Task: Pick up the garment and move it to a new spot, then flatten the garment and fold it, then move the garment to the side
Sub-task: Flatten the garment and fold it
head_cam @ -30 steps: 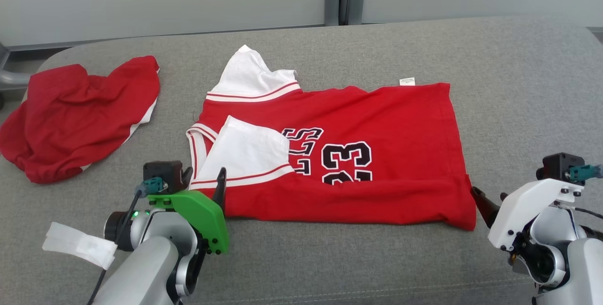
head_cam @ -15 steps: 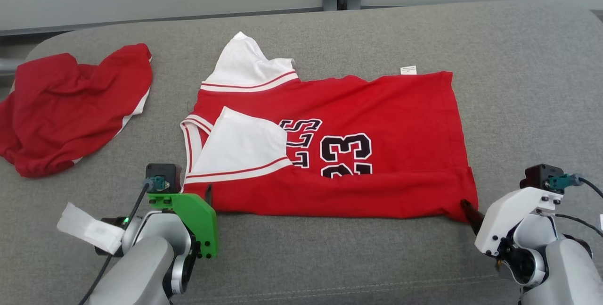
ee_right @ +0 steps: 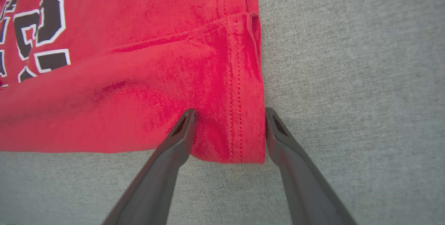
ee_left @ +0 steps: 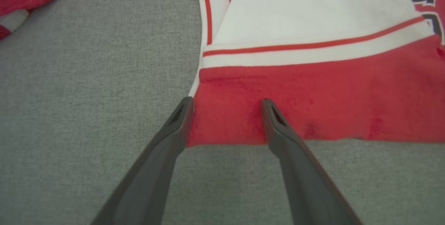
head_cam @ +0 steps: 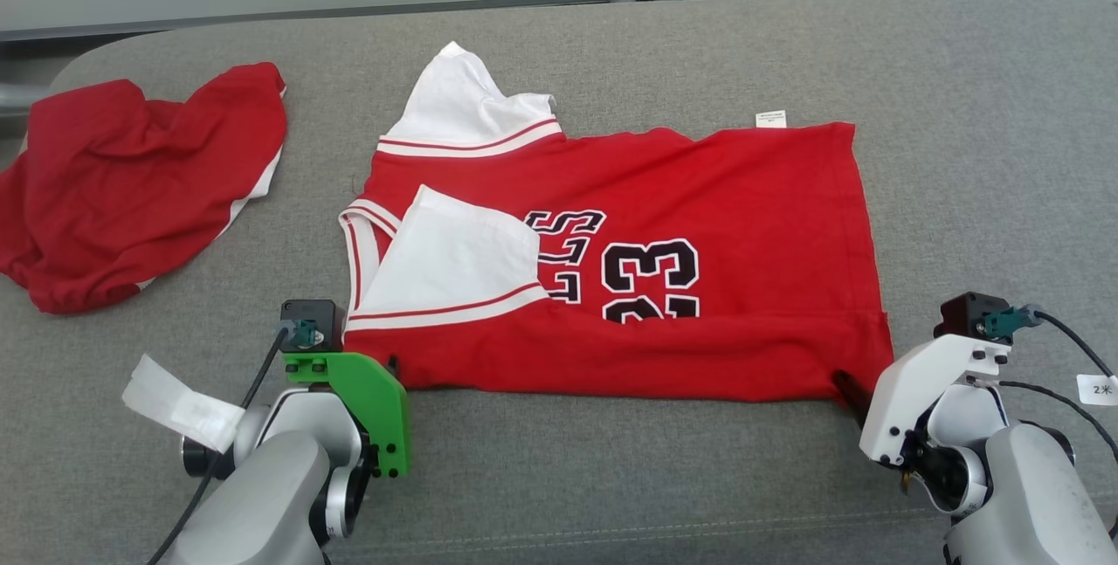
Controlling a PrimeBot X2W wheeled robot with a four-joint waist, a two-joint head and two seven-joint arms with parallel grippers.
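left gripper (ee_left: 226, 102), right gripper (ee_right: 229, 112) newly lowered to red jersey (head_cam: 716, 189) near corners, jaws apart astride folded edge; pinch for next fold looks due.

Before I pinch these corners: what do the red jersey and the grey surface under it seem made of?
Red jersey: soft matte knit, probably cotton or a blend; it creases limply and its hem shows double stitching. Grey surface: woven upholstery fabric, matte and heathered, with visible fine weave and a sewn seam; likely padded.
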